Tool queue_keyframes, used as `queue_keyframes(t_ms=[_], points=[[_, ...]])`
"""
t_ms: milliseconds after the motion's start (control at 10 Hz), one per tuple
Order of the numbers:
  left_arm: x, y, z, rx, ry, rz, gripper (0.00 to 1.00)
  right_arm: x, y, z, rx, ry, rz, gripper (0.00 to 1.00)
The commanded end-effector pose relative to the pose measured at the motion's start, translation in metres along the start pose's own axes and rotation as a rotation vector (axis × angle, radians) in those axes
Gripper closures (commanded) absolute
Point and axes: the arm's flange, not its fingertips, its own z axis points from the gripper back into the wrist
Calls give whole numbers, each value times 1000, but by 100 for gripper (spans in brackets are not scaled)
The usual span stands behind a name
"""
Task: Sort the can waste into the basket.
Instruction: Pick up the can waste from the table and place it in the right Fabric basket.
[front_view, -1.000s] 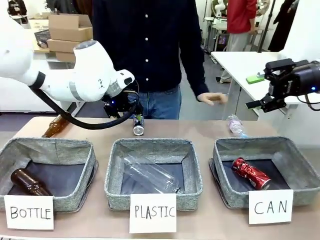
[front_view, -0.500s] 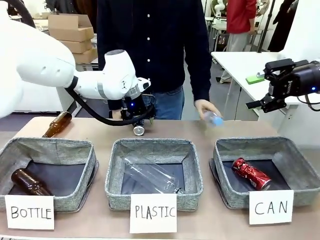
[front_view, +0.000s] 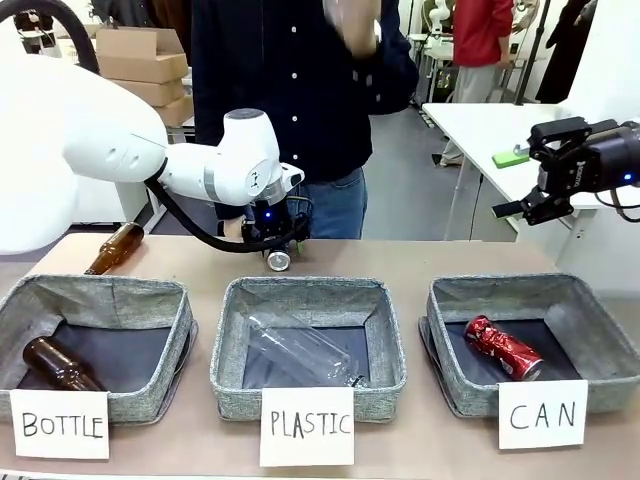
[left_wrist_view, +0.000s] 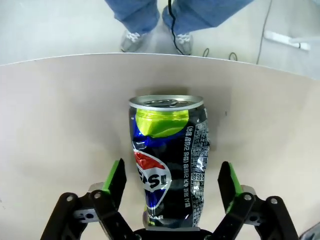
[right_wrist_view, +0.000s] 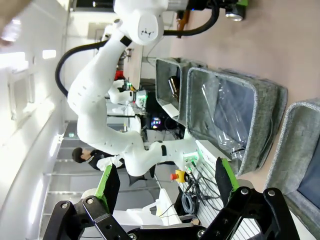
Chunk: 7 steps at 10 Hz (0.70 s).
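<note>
The left pincer (left_wrist_view: 173, 162) stands apart, astride the black can (left_wrist_view: 169, 165) on the bench (left_wrist_view: 65, 125). The right pincer (right_wrist_view: 166, 164) is apart.

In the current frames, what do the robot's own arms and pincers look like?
Both arms end in a black two-finger pincer with green pads: the left, the right. The glossy white left arm has rounded joints, grey and black bands, a thick black cable looping along it, and a small blue light near the wrist. The right wrist housing is black, also blue-lit, with a thin dark cable.
</note>
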Motion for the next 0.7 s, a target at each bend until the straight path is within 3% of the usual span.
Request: queue_keyframes(t_ms=[0,100,300,400,600], points=[[2,-4,1,56,-27,36,58,1,3,1,-15,3,-20,0],[0,-2,0,56,-29,38,100,1,3,1,-15,3,-20,0],[0,1,-1,59,-27,51,100,1,3,1,-15,3,-20,0],[0,2,0,65,-33,53,85,1,3,1,-15,3,-20,0],[1,5,1,71,-40,58,100,1,3,1,-15,3,-20,0]])
